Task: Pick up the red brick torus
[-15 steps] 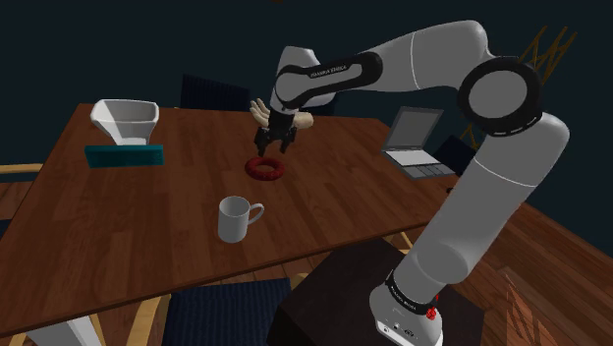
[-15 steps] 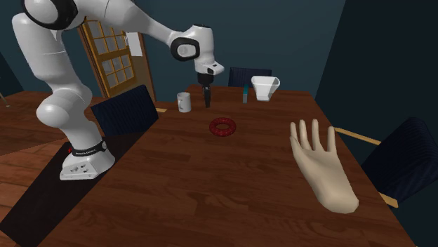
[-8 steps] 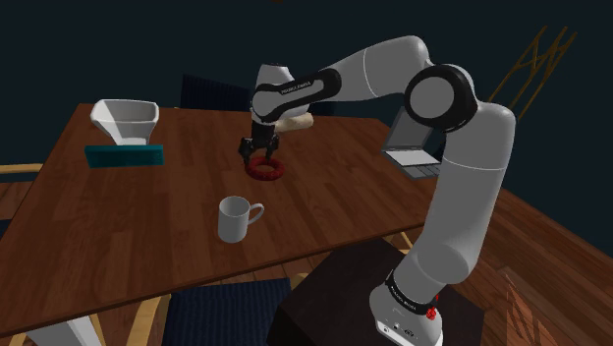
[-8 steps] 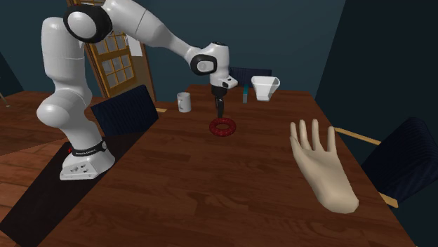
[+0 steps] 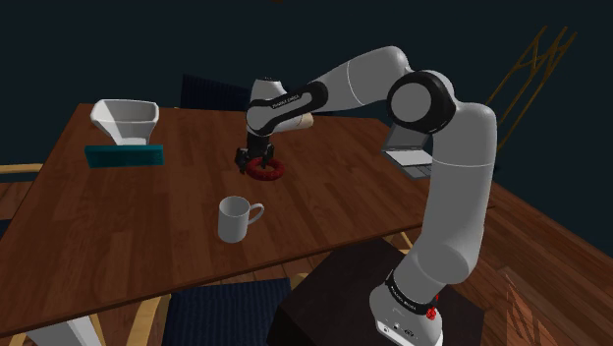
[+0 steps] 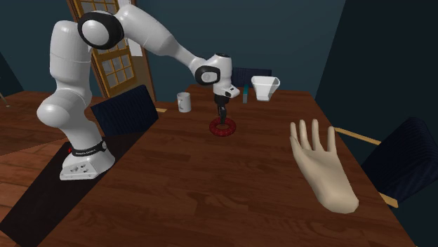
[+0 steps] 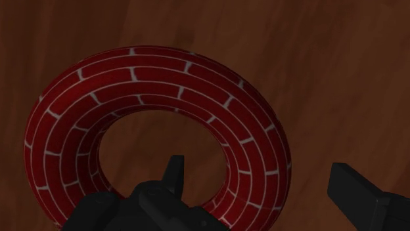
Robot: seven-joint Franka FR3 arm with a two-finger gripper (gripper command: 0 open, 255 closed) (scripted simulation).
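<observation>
Though the gripper (image 5: 257, 157) hides part of the red brick torus (image 5: 269, 172) lying on the desk (image 5: 147, 211), its open fingers (image 7: 358, 193) straddle the ring, unclasped; it has descended since half a second ago.

The shoulder view looks down from beside the dark box stand (image 5: 334, 285) over the brown wooden surface (image 5: 147, 216). The second exterior view faces back across it, lower, seemingly from the far edge. The wrist view sits close above the red brick-patterned torus (image 7: 151, 85), which all three share.
</observation>
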